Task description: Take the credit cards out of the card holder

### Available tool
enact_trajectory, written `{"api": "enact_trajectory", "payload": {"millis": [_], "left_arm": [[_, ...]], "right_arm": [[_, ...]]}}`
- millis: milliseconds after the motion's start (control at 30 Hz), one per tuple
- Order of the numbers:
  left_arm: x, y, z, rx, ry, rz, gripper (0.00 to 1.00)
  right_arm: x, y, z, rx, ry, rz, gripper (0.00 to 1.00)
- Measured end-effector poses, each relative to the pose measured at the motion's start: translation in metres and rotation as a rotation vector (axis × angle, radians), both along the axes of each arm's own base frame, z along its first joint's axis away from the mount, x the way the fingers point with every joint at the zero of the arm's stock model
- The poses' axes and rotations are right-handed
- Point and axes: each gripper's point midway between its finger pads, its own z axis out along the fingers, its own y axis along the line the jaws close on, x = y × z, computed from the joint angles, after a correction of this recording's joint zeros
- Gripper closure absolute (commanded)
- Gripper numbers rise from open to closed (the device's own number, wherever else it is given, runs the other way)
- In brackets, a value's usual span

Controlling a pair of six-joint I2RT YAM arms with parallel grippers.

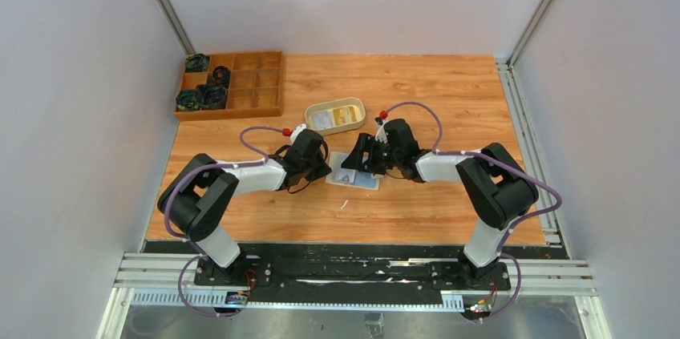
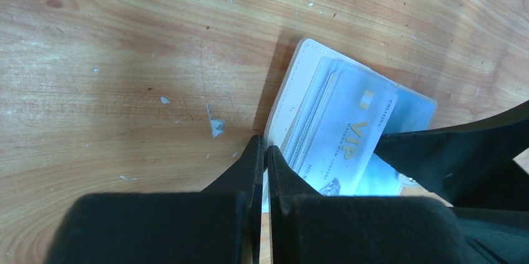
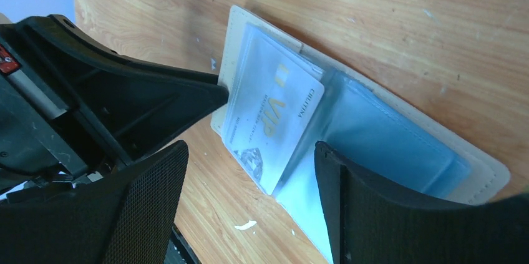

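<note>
The card holder (image 1: 358, 179) lies open on the table, cream rim and pale-blue inside (image 3: 399, 133). A pale whitish card marked VIP (image 3: 274, 120) sticks partway out of its clear pocket, also seen in the left wrist view (image 2: 349, 139). My left gripper (image 2: 265, 148) is shut, its tips resting on the holder's edge (image 2: 284, 102). My right gripper (image 3: 249, 170) is open, its fingers either side of the card's protruding corner, not touching it. One right finger (image 2: 449, 151) shows in the left wrist view. Both grippers meet over the holder in the top view (image 1: 341, 167).
An oval beige tray (image 1: 346, 123) stands just behind the holder, with cards inside. A wooden compartment box (image 1: 257, 86) with dark items sits at the back left. White walls close in the table on three sides.
</note>
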Motion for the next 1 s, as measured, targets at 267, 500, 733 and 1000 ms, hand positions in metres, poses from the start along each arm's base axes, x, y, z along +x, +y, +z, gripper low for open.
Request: {"api": "enact_trajectory", "payload": {"millis": [267, 500, 733, 1000], "left_arm": [[0.001, -0.002, 0.0, -0.004, -0.006, 0.0, 1.0], [0.001, -0.002, -0.001, -0.001, -0.008, 0.0, 1.0], [0.003, -0.003, -0.001, 0.001, -0.014, 0.005, 1.0], [0.007, 0.001, -0.001, 0.021, -0.03, 0.028, 1.0]], "right_arm": [[-0.001, -0.007, -0.004, -0.021, 0.015, -0.043, 0.22], [0.0, 0.001, -0.002, 0.035, 0.05, -0.052, 0.22], [-0.003, 0.013, -0.001, 0.153, 0.114, -0.065, 0.22], [0.0, 0.017, 0.003, 0.31, 0.147, -0.103, 0.23]]}}
